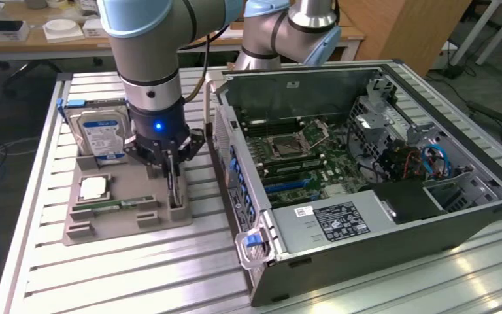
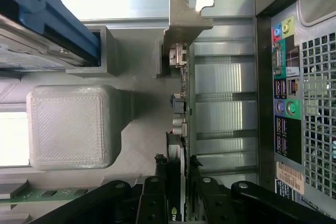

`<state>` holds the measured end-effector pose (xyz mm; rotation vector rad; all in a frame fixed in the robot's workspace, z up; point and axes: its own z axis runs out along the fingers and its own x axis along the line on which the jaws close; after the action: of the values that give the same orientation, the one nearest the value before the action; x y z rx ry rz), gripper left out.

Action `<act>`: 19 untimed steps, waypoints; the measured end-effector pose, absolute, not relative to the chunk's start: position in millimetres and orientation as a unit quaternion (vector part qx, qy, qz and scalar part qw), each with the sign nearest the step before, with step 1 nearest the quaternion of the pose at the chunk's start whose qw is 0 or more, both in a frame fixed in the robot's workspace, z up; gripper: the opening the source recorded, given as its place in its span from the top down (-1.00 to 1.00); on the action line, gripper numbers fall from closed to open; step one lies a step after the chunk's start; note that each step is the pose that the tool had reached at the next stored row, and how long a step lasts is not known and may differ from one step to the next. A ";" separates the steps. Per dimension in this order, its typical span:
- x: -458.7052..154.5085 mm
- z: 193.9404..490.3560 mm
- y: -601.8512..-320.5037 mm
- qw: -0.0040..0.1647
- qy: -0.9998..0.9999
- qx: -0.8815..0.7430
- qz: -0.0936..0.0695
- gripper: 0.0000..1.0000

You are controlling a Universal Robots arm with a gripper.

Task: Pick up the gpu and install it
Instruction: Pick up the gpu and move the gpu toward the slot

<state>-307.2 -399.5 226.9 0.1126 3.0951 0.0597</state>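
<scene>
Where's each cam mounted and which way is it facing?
Exterior view: off the arm, raised, looking down on the grey parts tray and open black computer case; grey-blue arm and black tool show.
Wrist view: on the wrist, looking along the tool at the dark flat graphics card with silvery bracket.
Shared: tray, card, case, tool.

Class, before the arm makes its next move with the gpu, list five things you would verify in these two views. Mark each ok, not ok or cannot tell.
1. Gripper lined up over the gpu: ok.
2. Gpu standing on edge in the grey holder: ok.
3. Secure hold on the gpu: cannot tell.
4. Computer case open, motherboard exposed: ok.
5. No card standing in the blue slots: ok.
</scene>
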 end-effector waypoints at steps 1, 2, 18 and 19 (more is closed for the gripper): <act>-307.2 226.9 -399.4 0.022 0.999 0.036 0.019 0.47; -307.3 226.9 -399.4 0.022 0.999 0.036 0.019 0.47; -307.3 230.8 -399.4 0.022 0.999 0.036 0.019 0.47; -307.3 232.6 -399.4 0.022 0.999 0.036 0.019 0.47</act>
<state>-307.3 -399.4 232.6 0.1129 3.0950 0.0596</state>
